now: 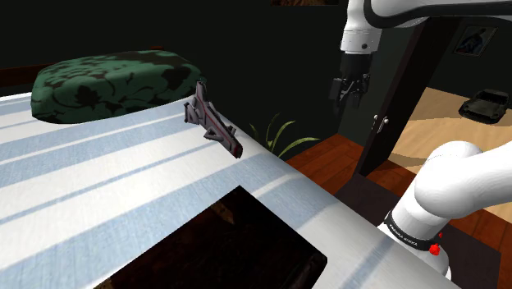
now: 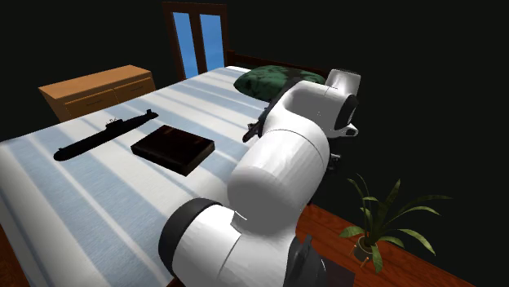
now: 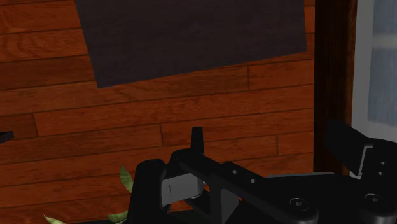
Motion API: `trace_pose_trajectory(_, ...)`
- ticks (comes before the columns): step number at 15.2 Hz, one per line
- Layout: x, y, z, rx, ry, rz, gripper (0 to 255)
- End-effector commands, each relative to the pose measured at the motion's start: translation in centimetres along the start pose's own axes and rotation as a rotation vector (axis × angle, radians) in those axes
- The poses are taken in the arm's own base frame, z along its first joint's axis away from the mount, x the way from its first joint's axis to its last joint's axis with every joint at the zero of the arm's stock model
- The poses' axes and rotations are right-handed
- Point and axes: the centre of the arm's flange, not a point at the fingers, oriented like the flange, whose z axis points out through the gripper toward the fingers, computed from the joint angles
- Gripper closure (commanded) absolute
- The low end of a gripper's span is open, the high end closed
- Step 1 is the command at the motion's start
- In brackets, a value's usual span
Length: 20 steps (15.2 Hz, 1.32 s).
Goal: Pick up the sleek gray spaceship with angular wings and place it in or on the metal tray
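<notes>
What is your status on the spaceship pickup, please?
Claw hangs over floor, beside bed. Spaceship at bed's edge, ungrasped. Tray on bed; nothing between them.

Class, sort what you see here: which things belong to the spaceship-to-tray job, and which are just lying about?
Job: grey spaceship, dark tray, gripper.
Lying about: black submarine, green pillow, potted plant, wooden dresser.

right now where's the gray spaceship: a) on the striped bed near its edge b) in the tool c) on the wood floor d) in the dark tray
a: the spaceship sits on the striped bed by its edge, apart from the tray, and the tool is off beyond the edge.
</notes>
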Motion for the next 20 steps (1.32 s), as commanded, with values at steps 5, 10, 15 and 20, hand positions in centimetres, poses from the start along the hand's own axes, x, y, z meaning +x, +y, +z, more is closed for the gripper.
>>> trace_pose_trajectory(5,2.3,-4.2,-0.2,0.021,0.022,-0.008,0)
trace_pose_trajectory(10,5.1,-9.5,-0.7,0.048,0.049,-0.017,0)
trace_pose_trajectory(15,7.9,-14.8,-1.4,0.074,0.077,-0.027,0)
trace_pose_trajectory(20,10.6,-20.2,-2.4,0.101,0.104,-0.036,0)
